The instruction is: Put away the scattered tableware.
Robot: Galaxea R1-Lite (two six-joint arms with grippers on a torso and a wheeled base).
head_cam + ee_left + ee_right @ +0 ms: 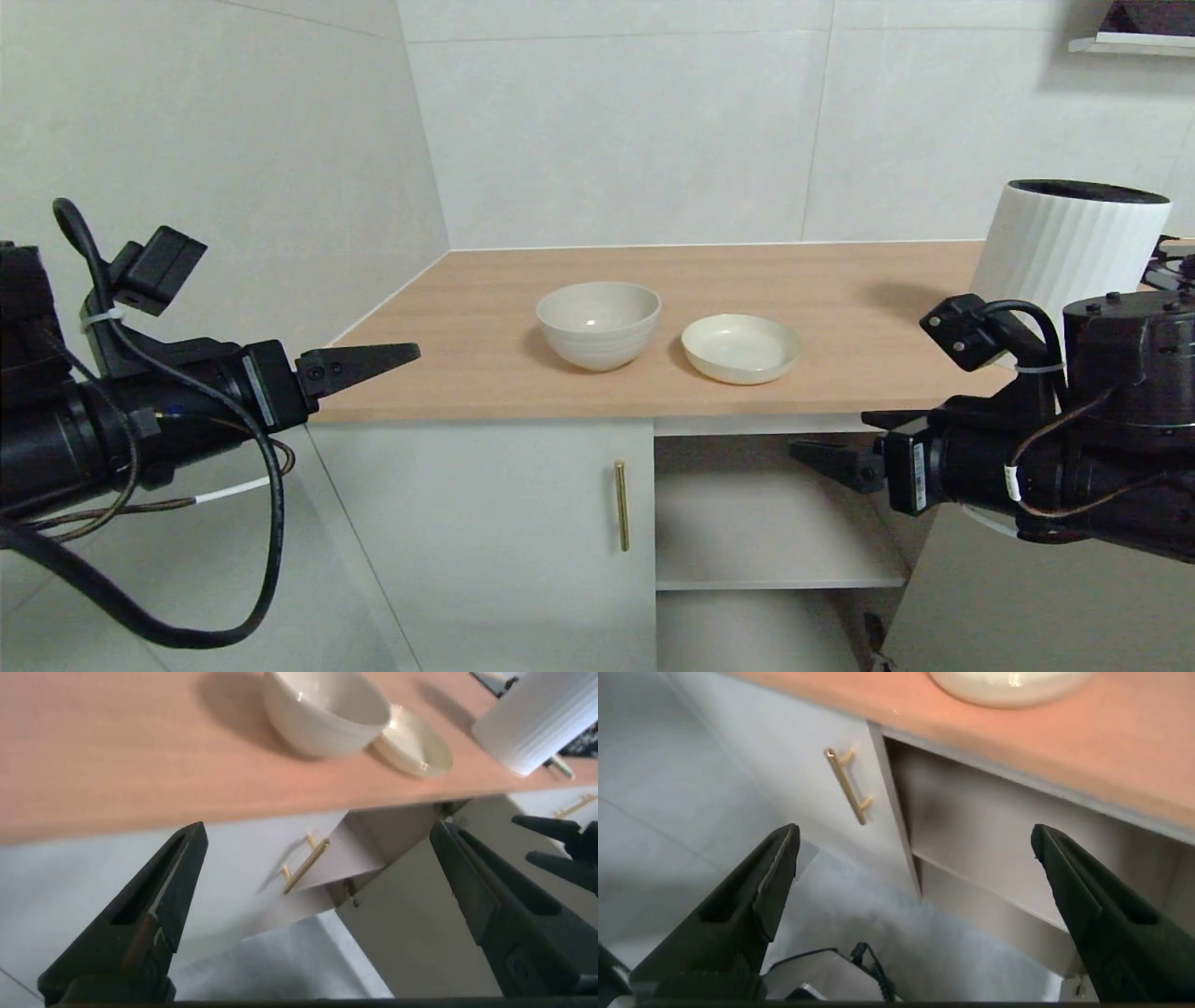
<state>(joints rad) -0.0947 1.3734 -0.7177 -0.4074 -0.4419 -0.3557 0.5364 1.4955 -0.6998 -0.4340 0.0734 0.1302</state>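
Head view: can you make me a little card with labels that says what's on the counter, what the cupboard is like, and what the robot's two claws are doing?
counter: bowl, dish just right of it, white pot at the far right
cupboard: left door shut, gold handle; right side open, shelf showing
left gripper: open, holding nothing, by the counter's front left corner
right gripper: open, holding nothing, before the open cupboard, below the counter

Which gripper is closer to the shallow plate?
Right. The right gripper is below the counter edge, just right of the plate; the left gripper is beyond the bowl, farther left.
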